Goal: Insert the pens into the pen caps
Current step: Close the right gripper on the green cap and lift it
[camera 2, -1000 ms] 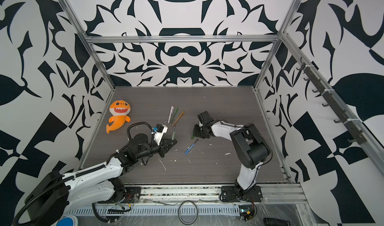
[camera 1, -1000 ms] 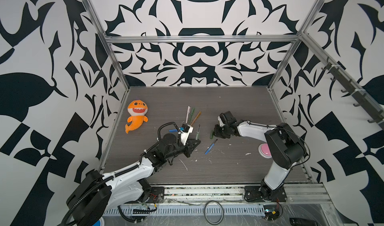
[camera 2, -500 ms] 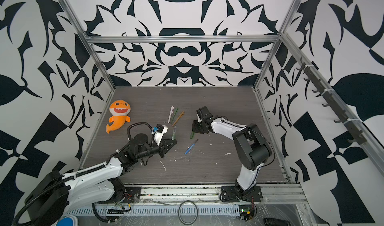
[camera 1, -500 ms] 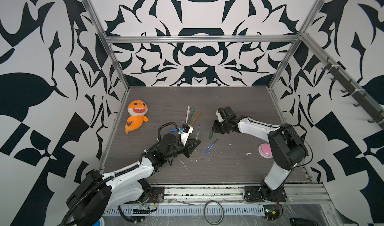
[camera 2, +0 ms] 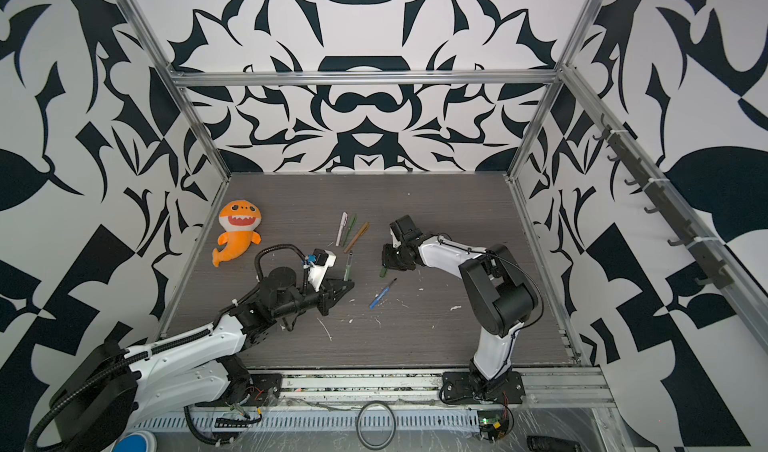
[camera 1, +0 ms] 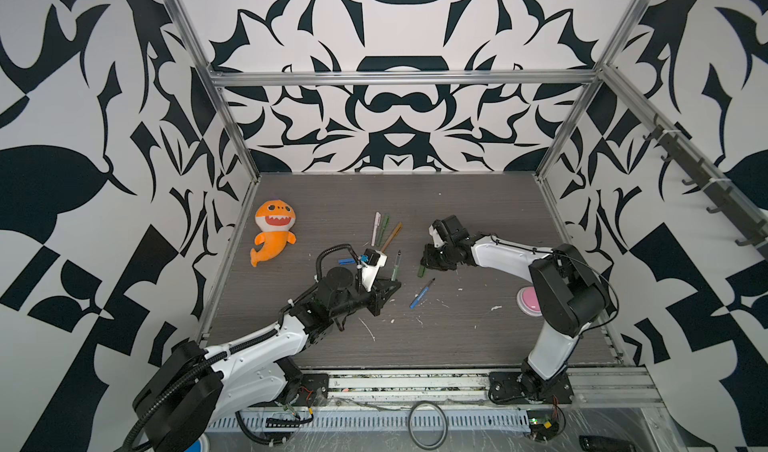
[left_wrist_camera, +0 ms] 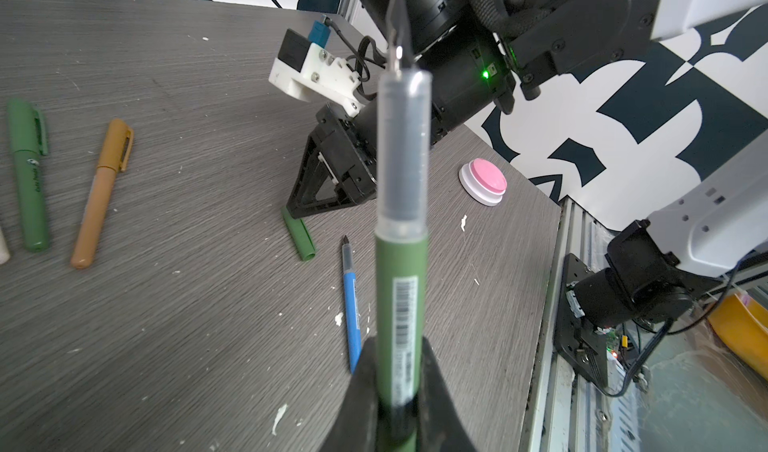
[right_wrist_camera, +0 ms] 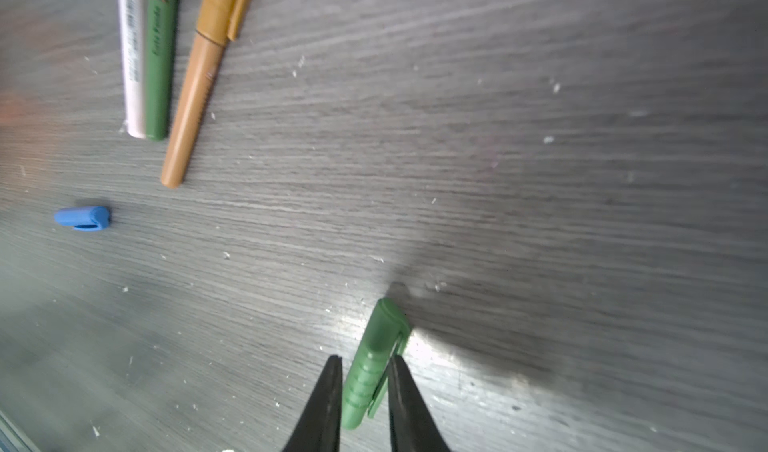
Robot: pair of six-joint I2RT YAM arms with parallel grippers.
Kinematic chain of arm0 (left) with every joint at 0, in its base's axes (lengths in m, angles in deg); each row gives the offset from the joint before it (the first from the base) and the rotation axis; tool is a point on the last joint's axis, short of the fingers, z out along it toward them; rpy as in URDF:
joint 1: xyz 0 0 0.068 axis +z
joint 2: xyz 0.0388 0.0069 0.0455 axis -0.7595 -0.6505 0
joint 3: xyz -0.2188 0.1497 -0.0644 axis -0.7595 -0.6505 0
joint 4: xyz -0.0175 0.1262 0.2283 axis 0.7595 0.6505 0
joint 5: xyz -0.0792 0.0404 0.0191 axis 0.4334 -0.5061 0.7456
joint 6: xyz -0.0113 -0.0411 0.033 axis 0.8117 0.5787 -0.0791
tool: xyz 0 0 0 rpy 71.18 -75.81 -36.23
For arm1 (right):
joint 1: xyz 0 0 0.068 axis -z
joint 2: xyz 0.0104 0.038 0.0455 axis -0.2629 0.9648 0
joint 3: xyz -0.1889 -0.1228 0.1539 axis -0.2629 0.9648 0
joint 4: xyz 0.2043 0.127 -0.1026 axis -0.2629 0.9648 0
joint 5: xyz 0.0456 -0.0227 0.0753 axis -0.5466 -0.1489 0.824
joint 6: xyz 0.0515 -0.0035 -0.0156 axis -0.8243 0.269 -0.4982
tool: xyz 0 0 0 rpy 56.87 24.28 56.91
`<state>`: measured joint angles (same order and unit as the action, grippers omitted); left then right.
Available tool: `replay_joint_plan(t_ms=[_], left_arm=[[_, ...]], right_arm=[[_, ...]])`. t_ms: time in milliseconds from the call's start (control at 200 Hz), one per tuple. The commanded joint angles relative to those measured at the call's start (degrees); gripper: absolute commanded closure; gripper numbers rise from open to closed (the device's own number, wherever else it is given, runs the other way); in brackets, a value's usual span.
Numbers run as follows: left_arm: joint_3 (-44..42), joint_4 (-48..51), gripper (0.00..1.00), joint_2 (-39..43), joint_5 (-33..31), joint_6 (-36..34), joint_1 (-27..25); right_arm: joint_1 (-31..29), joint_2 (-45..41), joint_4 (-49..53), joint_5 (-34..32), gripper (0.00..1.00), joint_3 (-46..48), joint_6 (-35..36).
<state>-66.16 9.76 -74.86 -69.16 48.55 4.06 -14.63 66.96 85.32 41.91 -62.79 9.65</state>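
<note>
The step in hand seemed to be capping the green pen [left_wrist_camera: 401,283], which the left gripper [left_wrist_camera: 397,342] clamped with its tip raised. The right gripper [right_wrist_camera: 363,360] bracketed the green cap [right_wrist_camera: 382,325] on the worktop [right_wrist_camera: 540,180], but the view left it unclear whether the jaws pinched. Next it would probably need to lift the cap and line its mouth up with the tip. In a top view the blue pen [camera 1: 422,294] lay at the cap's 6 o'clock, and there was bare room toward 12.

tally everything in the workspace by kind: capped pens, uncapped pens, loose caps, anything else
capped pens: 3 (white-pink pen, capped green pen, orange-brown pen)
uncapped pens: 2 (uncapped green pen, blue pen)
loose caps: 2 (green cap, blue cap)
plush shark: 1
pink button: 1
total: 9
</note>
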Motion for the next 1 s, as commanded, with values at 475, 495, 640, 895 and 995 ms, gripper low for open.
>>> replay_joint_plan(t_ms=[475, 495, 640, 895, 995], left_arm=[[0.7, 0.6, 0.92, 0.8, 0.2, -0.8, -0.1], [0.7, 0.5, 0.92, 0.7, 0.2, -0.9, 0.0], [0.7, 0.3, 0.92, 0.3, 0.2, -0.9, -0.1], [0.8, 0.1, 0.92, 0.3, 0.4, -0.9, -0.1], [0.7, 0.3, 0.92, 0.4, 0.4, -1.0, 0.0]], right_arm=[[-1.4, 0.4, 2.8, -3.2, 0.77, -1.1, 0.4], [-1.5, 0.4, 2.8, -3.2, 0.77, -1.1, 0.5], [-1.8, 0.6, 4.0, -3.6, 0.78, -1.1, 1.4], [-1.8, 2.6, 4.8, -3.0, 0.77, -2.2, 3.5], [-1.8, 3.8, 5.5, -2.9, 0.77, -3.3, 4.4]])
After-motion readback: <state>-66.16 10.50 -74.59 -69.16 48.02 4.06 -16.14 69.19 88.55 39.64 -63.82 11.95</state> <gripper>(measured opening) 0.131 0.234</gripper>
